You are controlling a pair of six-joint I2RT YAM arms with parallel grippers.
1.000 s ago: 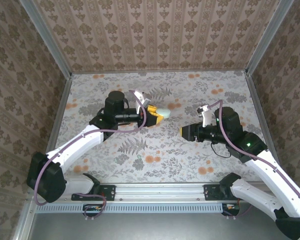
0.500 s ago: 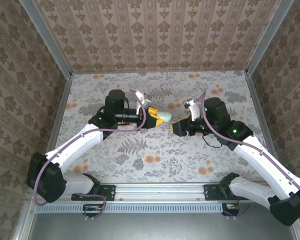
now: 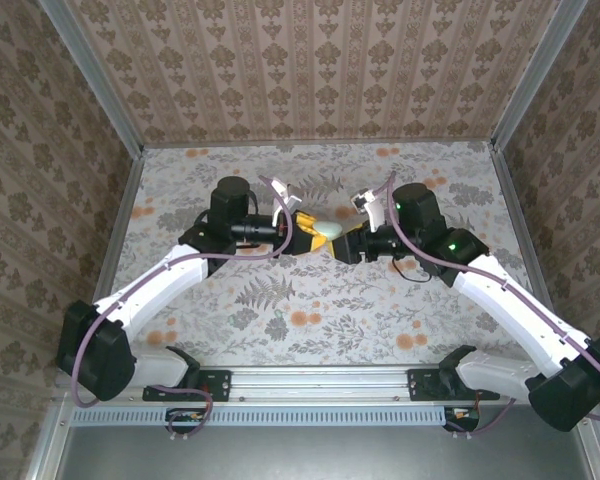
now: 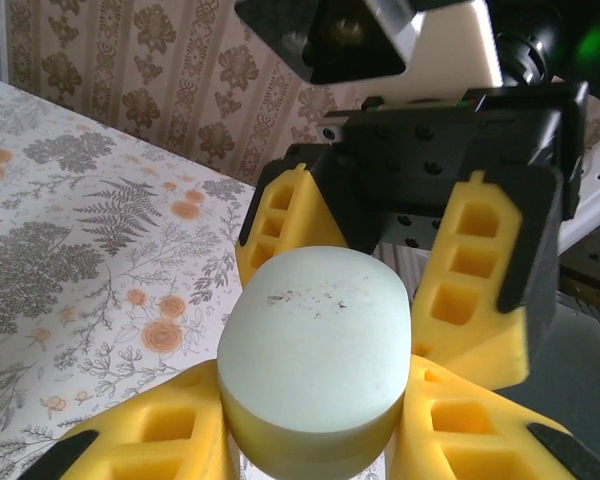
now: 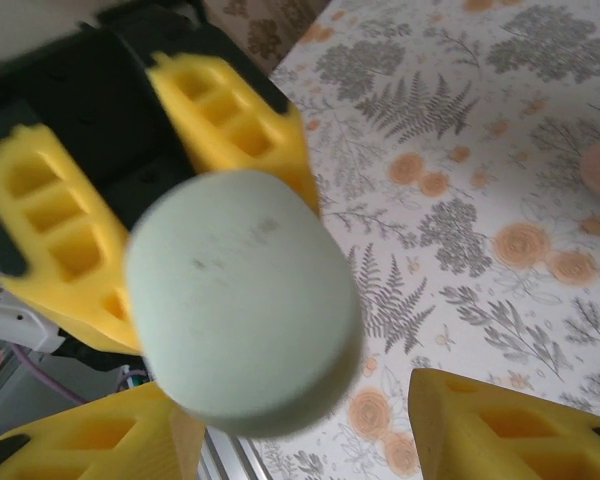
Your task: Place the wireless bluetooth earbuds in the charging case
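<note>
Mint-green charging case point(image 4: 315, 340) clamped in left hand point(image 4: 310, 440), base hidden between its fingers point(image 4: 150, 445), right hand point(image 4: 385, 245) spread wide opposite.

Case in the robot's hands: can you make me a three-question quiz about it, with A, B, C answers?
1. Where is the case? A flat on the table; B held in the left hand; C stuck on the wall.
2. What colour is it? A red; B black; C pale green.
3. How is the right hand? A open; B shut on the case; C shut on nothing.
Answers: 1 B, its yellow fingers squeeze the case. 2 C, both wrist views show pale green. 3 A, its fingers stand wide apart.
</note>
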